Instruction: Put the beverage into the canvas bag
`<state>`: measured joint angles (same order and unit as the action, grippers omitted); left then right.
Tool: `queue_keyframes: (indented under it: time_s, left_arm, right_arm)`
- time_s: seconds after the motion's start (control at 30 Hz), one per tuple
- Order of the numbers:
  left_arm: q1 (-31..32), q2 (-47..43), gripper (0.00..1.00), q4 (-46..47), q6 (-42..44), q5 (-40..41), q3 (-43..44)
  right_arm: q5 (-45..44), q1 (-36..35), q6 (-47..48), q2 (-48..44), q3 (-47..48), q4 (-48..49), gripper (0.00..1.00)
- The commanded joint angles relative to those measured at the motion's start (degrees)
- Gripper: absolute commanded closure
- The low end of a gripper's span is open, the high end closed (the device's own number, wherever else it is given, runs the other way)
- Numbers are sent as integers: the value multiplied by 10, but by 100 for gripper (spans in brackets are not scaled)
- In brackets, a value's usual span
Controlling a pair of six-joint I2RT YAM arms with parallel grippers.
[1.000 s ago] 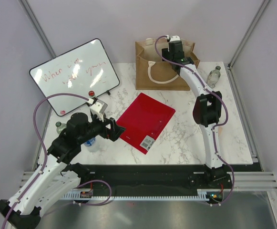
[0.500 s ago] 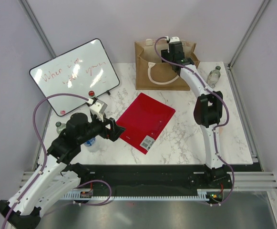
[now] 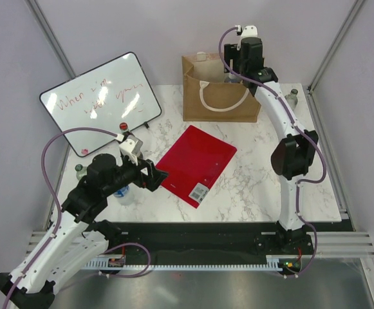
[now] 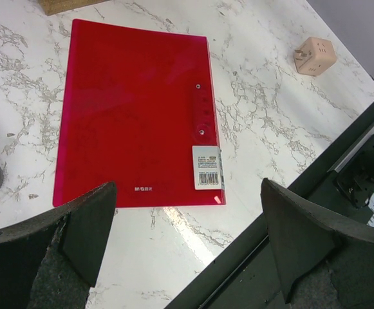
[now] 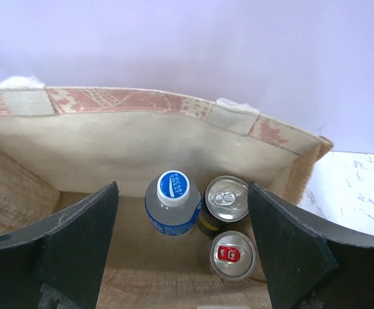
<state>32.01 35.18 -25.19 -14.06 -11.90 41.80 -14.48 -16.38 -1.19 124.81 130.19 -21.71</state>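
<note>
The canvas bag (image 3: pixel 203 111) stands at the back of the table, tan with white loop handles. My right gripper (image 3: pixel 237 75) hangs over its open top, jaws open and holding nothing. In the right wrist view, between the right gripper's (image 5: pixel 183 257) fingers, I look down past the bag's inner wall (image 5: pixel 109 148) at a blue-capped beverage bottle (image 5: pixel 172 203) and two cans (image 5: pixel 226 199) (image 5: pixel 233 255) standing on the bag floor. My left gripper (image 3: pixel 157 176) is open over the table's front left, beside a red folder (image 4: pixel 135 116), with nothing between its fingers (image 4: pixel 87 225).
A red folder (image 3: pixel 196 164) lies mid-table. A whiteboard (image 3: pixel 101 100) leans at the back left. A glass bottle (image 3: pixel 291 98) stands at the right of the bag. Two bottles (image 3: pixel 80 170) (image 3: pixel 125 192) sit by the left arm. A small peach cube (image 4: pixel 314 55) lies on the marble.
My right gripper has opened and risen out of the bag. The left arm has not moved.
</note>
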Motion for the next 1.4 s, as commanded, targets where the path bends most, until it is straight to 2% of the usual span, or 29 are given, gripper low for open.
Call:
queue_keyframes:
  time_s: [0.0,0.1,0.23,0.3,0.37,0.5,0.73,0.8,1.37]
  left_arm:
    - [2,-5,0,8,7,7,4]
    - [2,-7,0,8,7,9,4]
    - [2,-11,0,8,6,10,4]
    - [2,-12,0,8,6,9,4]
    - [2,-13,0,8,7,10,4]
    - [2,-16,0,8,7,11,4]
    - [2,-15,0,8,7,7,4]
    - [2,-15,0,8,7,8,4]
    - [2,-7,0,8,7,7,4]
  right_arm:
    - [-5,-1,-7,-76,19,-9,12]
    - [-19,0,-19,-133,-12,-12,12]
    - [-80,6,-24,-198,-63,-38,12]
    - [-94,30,-49,-207,-64,-69,12]
    - [-55,77,-81,-207,-56,-124,12]
    - [-34,150,-132,-207,-76,-163,12]
    - [0,201,-123,-154,-90,-205,10]
    - [3,210,-125,-138,-100,-205,2]
    - [81,246,-76,10,-80,-179,2]
